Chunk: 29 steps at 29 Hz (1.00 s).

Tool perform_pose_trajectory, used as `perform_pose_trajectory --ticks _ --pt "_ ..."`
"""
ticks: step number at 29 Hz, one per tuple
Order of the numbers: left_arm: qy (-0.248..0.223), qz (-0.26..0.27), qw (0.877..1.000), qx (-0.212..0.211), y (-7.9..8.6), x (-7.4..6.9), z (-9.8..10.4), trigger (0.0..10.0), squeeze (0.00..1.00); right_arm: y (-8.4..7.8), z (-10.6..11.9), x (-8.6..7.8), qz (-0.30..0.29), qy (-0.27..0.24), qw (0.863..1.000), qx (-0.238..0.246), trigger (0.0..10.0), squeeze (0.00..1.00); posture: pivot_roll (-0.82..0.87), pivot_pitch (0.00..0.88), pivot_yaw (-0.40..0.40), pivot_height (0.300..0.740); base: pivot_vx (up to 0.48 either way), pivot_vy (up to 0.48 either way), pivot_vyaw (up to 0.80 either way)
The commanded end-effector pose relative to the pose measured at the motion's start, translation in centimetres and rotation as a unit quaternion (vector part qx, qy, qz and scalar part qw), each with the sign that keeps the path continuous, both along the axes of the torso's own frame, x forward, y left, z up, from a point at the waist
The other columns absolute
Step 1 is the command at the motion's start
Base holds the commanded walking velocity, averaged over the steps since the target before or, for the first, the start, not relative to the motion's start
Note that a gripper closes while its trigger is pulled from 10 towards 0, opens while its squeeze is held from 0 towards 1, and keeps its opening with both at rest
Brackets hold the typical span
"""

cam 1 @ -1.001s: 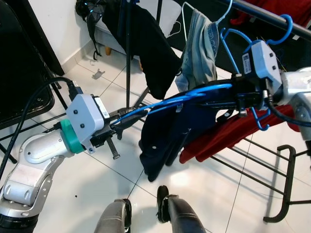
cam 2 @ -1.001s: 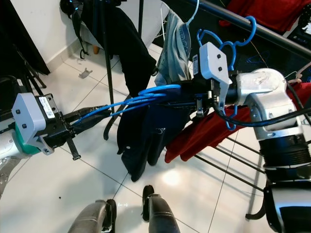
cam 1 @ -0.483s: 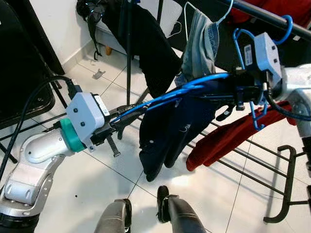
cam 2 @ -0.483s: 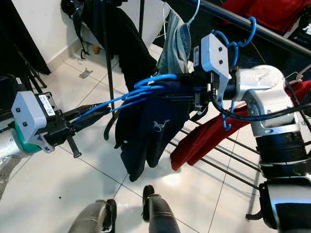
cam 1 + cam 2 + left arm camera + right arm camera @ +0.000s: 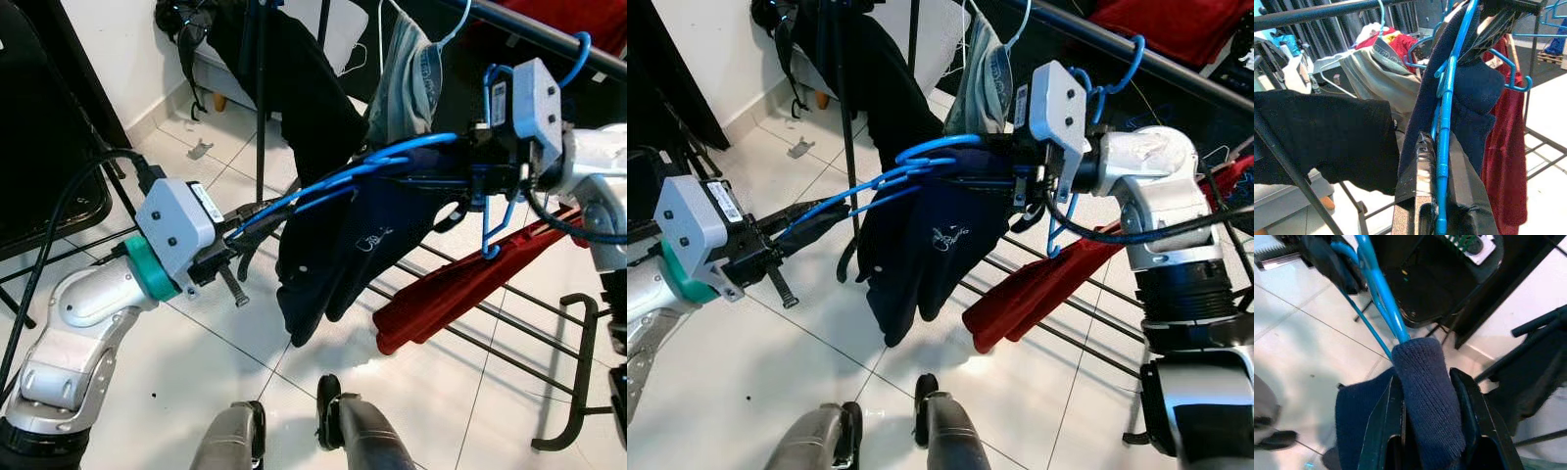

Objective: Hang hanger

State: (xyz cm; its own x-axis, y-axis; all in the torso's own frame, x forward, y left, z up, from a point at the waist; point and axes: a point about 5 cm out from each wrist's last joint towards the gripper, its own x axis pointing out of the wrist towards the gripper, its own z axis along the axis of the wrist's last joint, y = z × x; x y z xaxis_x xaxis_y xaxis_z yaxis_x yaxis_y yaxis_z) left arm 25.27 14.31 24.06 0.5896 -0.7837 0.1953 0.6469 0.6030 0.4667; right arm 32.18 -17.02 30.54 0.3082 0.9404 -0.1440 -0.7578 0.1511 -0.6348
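Note:
A bundle of blue hangers [image 5: 343, 181] stretches across in front of me, with a navy knit garment [image 5: 333, 255] draped over it. My left gripper [image 5: 253, 227] is shut on the bundle's left end; the blue wire runs between its fingers [image 5: 1420, 196]. My right gripper [image 5: 453, 178] is shut on the right end, its fingers [image 5: 1383, 426] clamping the navy fabric [image 5: 1427, 382] that wraps the hanger. A blue hook [image 5: 495, 230] dangles below the right gripper. The black rack rail [image 5: 529, 29] runs above and behind it.
A second blue hook [image 5: 580, 49] sits on the rail. A grey garment [image 5: 407, 88], a black garment [image 5: 304, 88] and a red one [image 5: 460, 294] hang close by. Rack base bars [image 5: 578, 372] cross the tiled floor at right. My feet [image 5: 333, 411] stand below.
Both grippers have lifted the hangers and the navy garment a little. The navy garment still hangs in about the same place.

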Motion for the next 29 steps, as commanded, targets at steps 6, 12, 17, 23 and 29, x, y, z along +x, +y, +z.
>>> perform_pose_trajectory --ticks 6,12,17,23,29 --pt "-0.027 -0.03 0.999 -0.008 -1.1 -0.5 0.7 10.0 0.0 0.9 0.3 0.3 -0.003 -0.037 0.999 0.009 0.0 0.0 -0.05 0.159 0.01 0.74 0.0 0.0 0.0" --pt "-0.027 -0.03 0.999 -0.012 -1.1 -0.5 0.7 10.0 0.0 0.8 0.0 0.8 -0.016 -0.034 0.999 0.014 10.0 0.0 -0.05 0.159 0.01 0.74 0.0 0.0 0.0" --pt "-0.027 -0.03 0.999 -0.013 -1.1 -0.5 0.7 10.0 0.0 0.8 -0.1 0.9 -0.017 -0.033 0.999 0.016 10.0 0.0 -0.05 0.159 0.01 0.74 0.0 0.0 0.0" --pt "-0.026 -0.032 0.999 -0.013 -1.1 -0.6 0.7 10.0 0.0 0.9 0.0 1.1 -0.024 -0.039 0.999 0.019 10.0 0.0 -0.05 0.161 0.009 0.74 0.0 0.0 0.0" --pt "-0.026 -0.034 0.999 -0.014 -1.1 -0.6 0.7 10.0 0.0 1.0 -0.3 1.1 -0.012 -0.034 0.999 0.02 0.0 0.0 -0.05 0.162 0.008 0.74 0.0 0.0 0.0"
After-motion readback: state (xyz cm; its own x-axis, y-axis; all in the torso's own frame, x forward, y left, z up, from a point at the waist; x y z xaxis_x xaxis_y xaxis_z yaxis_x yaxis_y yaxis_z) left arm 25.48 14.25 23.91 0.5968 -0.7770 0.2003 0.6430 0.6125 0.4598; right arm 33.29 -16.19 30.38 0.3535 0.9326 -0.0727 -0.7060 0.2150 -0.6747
